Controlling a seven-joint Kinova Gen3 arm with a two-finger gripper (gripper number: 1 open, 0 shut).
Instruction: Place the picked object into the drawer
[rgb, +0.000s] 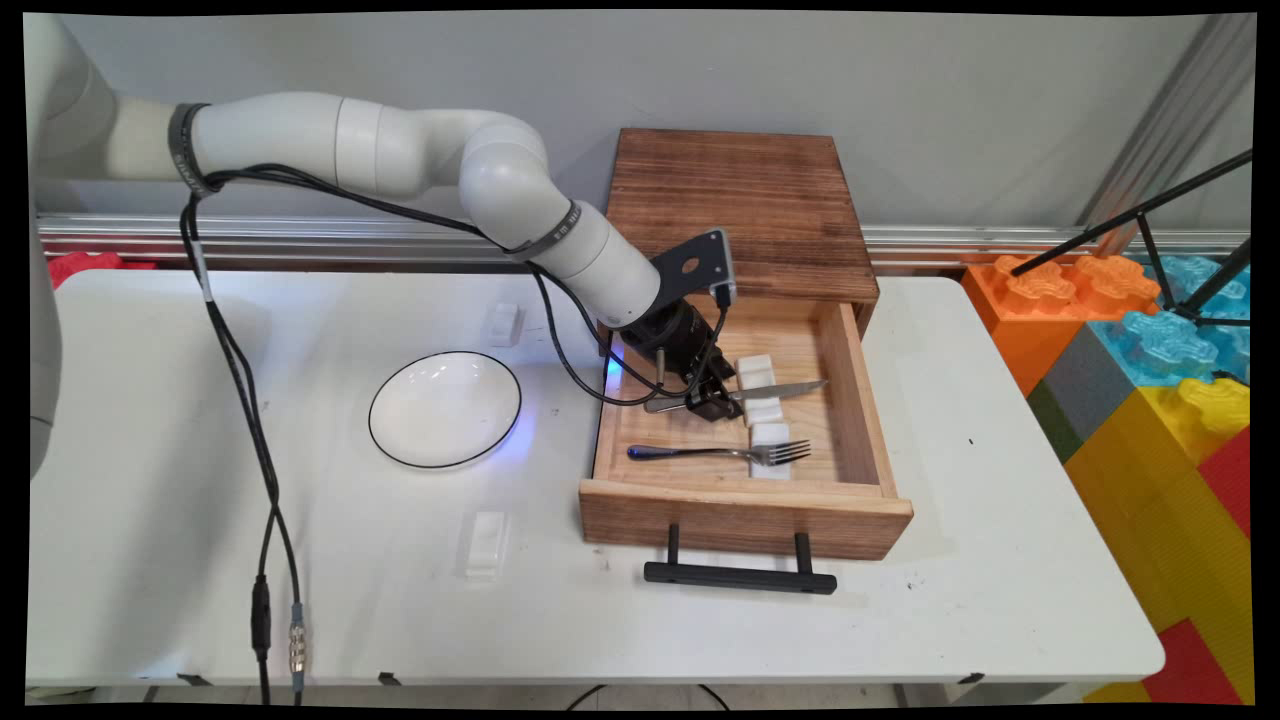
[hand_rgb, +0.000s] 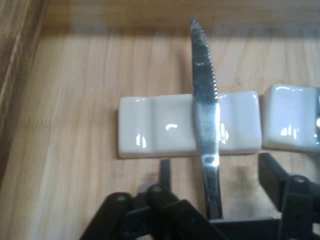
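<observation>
My gripper (rgb: 712, 403) (hand_rgb: 215, 167) is down inside the open wooden drawer (rgb: 745, 515), open, with one finger on each side of a steel knife (rgb: 785, 390) (hand_rgb: 205, 100). Neither finger appears to touch it. The knife's serrated blade points away from the hand and lies across a white ceramic rest (rgb: 757, 370) (hand_rgb: 160, 125). A second white rest (rgb: 763, 411) (hand_rgb: 292, 117) sits just beside it. Nearer the drawer front lies a fork (rgb: 720, 453) with a dark blue handle, its tines on a third white rest (rgb: 771, 436).
The drawer sticks out of a dark wooden box (rgb: 740, 200) and has a black handle (rgb: 740, 575). A white plate (rgb: 445, 408) with a dark rim stands left of the drawer. Two more white rests (rgb: 503, 323) (rgb: 485, 543) lie on the table. Coloured foam blocks (rgb: 1150, 350) stand at the right.
</observation>
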